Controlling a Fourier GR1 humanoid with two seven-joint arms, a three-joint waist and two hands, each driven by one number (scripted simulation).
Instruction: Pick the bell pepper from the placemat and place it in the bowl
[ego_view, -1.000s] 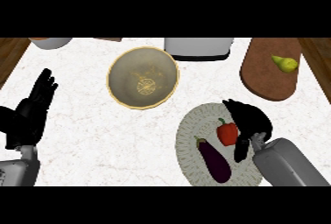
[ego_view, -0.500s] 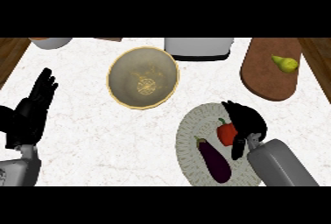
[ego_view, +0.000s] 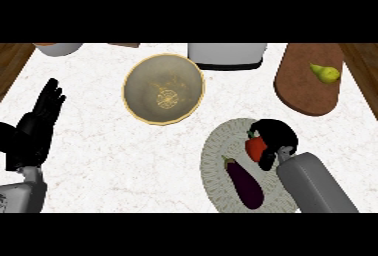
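The right hand (ego_view: 275, 138) has its fingers curled round the red bell pepper (ego_view: 256, 149), which sits on the round placemat (ego_view: 218, 172) beside an eggplant (ego_view: 244, 182), so lifting and carrying it to the bowl (ego_view: 163, 88) remain, while the left hand (ego_view: 37, 127) rests open.

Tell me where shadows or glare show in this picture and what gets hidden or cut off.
Head view: even light, no glare on the counter; the bowl is shaded along its inner rim. The right hand curls over the bell pepper and hides part of it. The eggplant on the placemat shows whole. The left hand rests open at the left edge. Containers at the top are cut off.
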